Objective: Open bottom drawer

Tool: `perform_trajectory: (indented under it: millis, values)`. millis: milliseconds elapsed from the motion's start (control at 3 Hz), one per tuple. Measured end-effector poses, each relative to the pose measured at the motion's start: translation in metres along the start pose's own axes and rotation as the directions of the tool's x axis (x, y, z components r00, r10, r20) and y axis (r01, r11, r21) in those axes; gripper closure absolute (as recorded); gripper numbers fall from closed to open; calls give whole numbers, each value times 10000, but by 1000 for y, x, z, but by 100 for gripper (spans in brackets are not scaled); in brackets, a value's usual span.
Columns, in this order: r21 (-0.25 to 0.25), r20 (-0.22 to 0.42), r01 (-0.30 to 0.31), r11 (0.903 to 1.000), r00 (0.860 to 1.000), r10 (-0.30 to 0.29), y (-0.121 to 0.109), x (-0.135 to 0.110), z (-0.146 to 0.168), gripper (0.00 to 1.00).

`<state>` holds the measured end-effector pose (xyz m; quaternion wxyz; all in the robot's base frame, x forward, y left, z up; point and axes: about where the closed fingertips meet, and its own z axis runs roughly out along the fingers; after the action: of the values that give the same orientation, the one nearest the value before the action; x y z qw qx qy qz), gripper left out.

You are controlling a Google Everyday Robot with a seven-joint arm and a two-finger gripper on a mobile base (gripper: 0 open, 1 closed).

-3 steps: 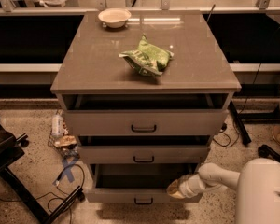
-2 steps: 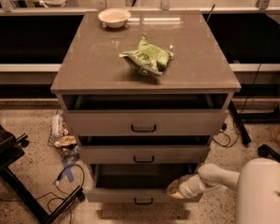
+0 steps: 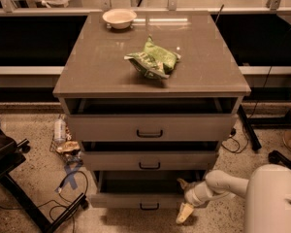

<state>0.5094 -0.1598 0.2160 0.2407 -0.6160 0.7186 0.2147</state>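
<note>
Arm (image 3: 224, 182) extends low from the right, elbow bent; gripper (image 3: 181, 201), fingers spread apart, sits against the right end of the partly open bottom drawer (image 3: 131, 200).

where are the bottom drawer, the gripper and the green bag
bottom drawer (image 3: 131, 201), camera view, on its front panel
gripper (image 3: 183, 201), camera view, midway between its open fingers, at the drawer front's right end
green bag (image 3: 154, 59), camera view, its middle, on the cabinet top (image 3: 102, 67)
</note>
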Motion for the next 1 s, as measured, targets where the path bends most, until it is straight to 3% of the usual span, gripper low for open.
perform_trajectory:
  millis: [667,1000]
  values:
    - [-248,-71,-117,9996,9999,115,2,4,17,2]
    - [-725,-296,-169,9972,9995,148,22,10,35,24]
